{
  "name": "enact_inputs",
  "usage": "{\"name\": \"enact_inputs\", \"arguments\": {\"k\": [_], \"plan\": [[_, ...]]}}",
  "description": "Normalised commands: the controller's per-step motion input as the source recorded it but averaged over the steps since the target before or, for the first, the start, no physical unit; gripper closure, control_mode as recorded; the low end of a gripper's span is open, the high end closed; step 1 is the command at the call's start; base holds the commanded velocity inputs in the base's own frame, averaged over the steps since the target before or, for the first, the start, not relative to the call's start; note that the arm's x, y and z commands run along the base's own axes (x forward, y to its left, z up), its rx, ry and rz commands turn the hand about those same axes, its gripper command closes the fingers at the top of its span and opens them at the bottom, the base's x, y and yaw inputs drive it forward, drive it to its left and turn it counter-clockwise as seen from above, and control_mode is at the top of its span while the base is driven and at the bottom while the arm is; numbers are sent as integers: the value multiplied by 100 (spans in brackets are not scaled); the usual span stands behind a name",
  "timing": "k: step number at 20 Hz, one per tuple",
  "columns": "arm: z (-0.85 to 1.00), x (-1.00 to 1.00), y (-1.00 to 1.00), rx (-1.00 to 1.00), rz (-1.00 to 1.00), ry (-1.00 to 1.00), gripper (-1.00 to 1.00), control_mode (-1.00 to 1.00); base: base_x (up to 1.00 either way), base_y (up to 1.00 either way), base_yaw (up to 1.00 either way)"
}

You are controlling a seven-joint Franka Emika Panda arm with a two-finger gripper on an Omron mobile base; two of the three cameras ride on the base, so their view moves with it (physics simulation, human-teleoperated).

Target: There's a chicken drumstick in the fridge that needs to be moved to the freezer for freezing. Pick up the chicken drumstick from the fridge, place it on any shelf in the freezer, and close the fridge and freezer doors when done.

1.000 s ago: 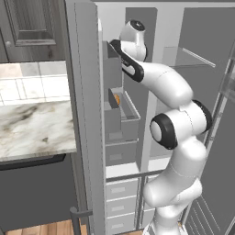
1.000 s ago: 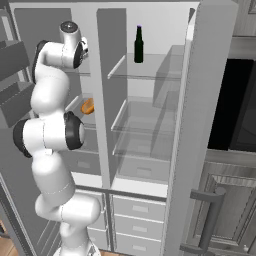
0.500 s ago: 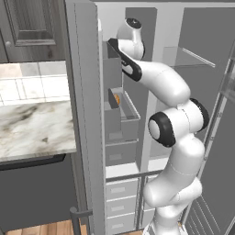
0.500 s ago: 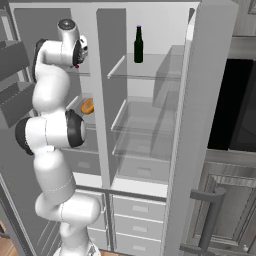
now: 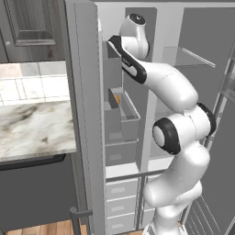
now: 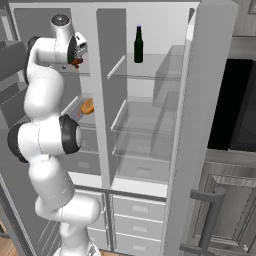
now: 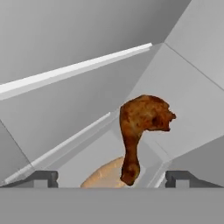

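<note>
I see the drumstick (image 7: 141,127) beyond my spread fingertips (image 7: 43,178), above the freezer (image 6: 55,120) shelf (image 7: 74,68); they do not grip it.

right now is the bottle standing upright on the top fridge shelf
Yes, in the right base view the dark bottle stands upright on the top clear shelf of the fridge.

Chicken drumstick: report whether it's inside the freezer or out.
Inside: the chicken drumstick is in the narrow left freezer compartment, by the open claw. Whether it rests on a shelf: cannot tell.
</note>
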Motion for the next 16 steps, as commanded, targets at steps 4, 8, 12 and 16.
{"name": "enact_inputs", "arguments": {"k": [4, 8, 12, 16], "plan": [[-24, -96, -19, 0, -3, -11, -100, -100, 0, 0, 0], [-16, -100, -24, 0, 0, -7, -100, -100, 0, 0, 0], [0, -96, -27, 1, -1, 0, -100, -100, 0, 0, 0], [0, -100, -36, 2, 0, 0, -100, -100, 0, 0, 0]]}}
